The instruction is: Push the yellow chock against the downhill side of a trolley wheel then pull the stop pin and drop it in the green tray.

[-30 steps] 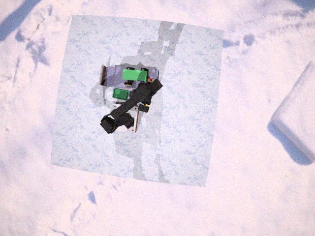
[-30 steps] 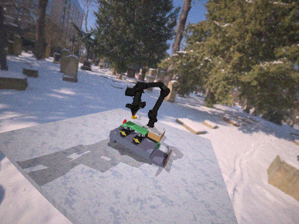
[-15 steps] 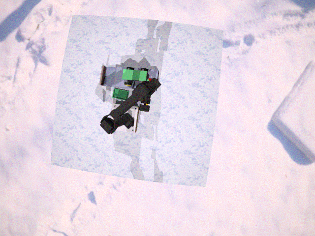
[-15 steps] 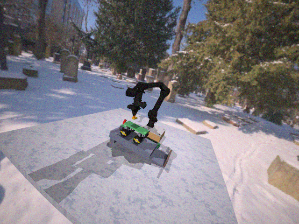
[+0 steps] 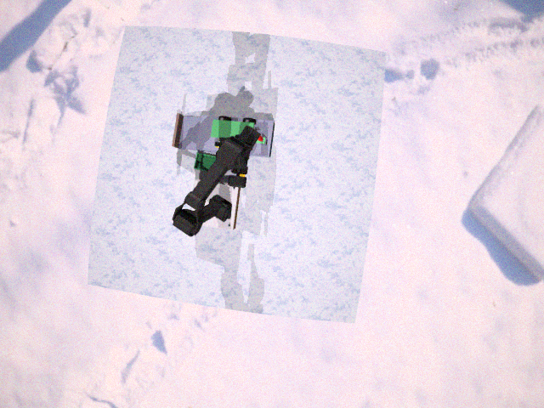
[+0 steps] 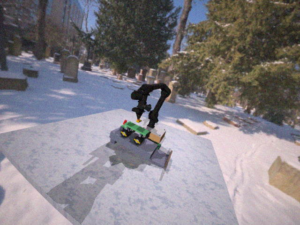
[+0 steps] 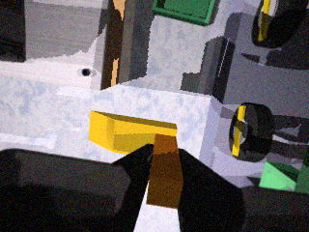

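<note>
My gripper [image 5: 241, 172] [image 6: 138, 118] [image 7: 164, 153] is shut on the orange handle of the yellow chock [image 5: 242, 175] [image 6: 138, 120] [image 7: 127, 135]. The chock hangs in the air beside the ramp [image 5: 193, 125] [image 6: 131, 143] [image 7: 285, 87], on the robot's side; its black base is not clear to see. The trolley [image 5: 219, 127] [image 6: 135, 127] stands on the ramp, and two of its wheels show in the wrist view. The red-headed stop pin [image 5: 260, 138] [image 6: 124, 122] stands at its uphill end. The green tray [image 5: 204, 162] [image 6: 158, 146] [image 7: 185, 10] lies beside the ramp, partly hidden by the arm in the overhead view.
A brown end board [image 5: 178, 130] [image 6: 168, 160] stands across the ramp's low end. A pale box with wooden sides [image 5: 236, 208] [image 6: 154, 137] [image 7: 63, 39] stands by the arm's base, near the tray. The arm reaches over the ramp's near edge and part of the trolley in the overhead view.
</note>
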`<state>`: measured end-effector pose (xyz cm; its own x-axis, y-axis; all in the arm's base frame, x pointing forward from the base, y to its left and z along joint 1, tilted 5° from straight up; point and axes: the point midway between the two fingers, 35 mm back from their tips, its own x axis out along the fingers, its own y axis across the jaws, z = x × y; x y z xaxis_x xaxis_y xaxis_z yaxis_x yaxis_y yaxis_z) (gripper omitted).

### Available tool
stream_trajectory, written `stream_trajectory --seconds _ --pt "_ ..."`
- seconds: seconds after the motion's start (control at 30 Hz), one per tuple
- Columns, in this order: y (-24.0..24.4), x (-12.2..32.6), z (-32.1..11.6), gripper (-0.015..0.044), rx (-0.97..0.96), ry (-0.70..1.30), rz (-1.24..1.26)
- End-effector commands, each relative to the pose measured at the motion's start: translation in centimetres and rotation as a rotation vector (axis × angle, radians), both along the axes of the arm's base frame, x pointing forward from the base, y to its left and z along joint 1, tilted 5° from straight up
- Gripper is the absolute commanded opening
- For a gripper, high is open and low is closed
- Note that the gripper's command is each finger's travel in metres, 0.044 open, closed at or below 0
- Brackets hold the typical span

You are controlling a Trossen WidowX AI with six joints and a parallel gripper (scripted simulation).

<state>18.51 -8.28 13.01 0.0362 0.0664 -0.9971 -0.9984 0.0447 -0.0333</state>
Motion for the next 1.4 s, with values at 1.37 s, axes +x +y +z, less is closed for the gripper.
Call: stream_trajectory --seconds 1.37 --pt "14.5 3.6 0.1 0.0 0.015 -0.01 -0.001"
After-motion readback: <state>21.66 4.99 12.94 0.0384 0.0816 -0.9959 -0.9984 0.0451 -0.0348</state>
